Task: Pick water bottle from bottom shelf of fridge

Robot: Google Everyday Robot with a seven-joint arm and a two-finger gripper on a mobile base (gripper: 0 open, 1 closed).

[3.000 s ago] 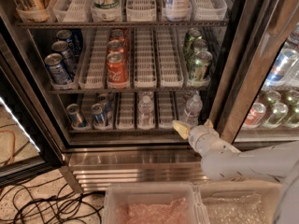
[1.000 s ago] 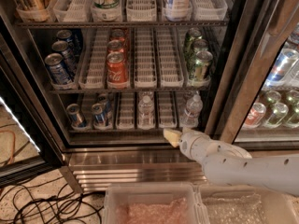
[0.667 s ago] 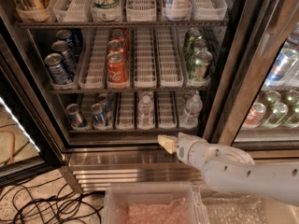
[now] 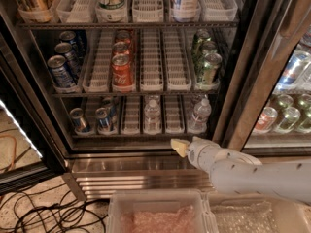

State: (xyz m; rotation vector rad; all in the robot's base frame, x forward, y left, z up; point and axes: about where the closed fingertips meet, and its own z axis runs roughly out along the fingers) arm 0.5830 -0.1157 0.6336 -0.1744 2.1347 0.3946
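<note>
The fridge [image 4: 146,152] stands open before me. Its bottom shelf [image 4: 131,132] holds two clear water bottles with white caps: one in a middle lane [image 4: 152,115] and one at the right [image 4: 200,115], which leans a little. Soda cans [image 4: 90,119] sit in the left lanes of that shelf. My gripper [image 4: 179,147] is at the end of the white arm, just in front of and below the shelf's front edge, between the two bottles. It holds nothing.
The rack above carries blue cans [image 4: 60,71], orange cans [image 4: 121,69] and green cans [image 4: 208,67]. A ribbed steel base [image 4: 141,176] lies below the shelf. A second fridge compartment with cans [image 4: 286,115] is at the right. Cables [image 4: 43,212] lie on the floor. Clear bins [image 4: 160,215] sit at the bottom.
My arm and gripper have moved left and slightly down along the front of the bottom shelf, from near the right bottle towards the middle. The bottles and cans have not moved.
</note>
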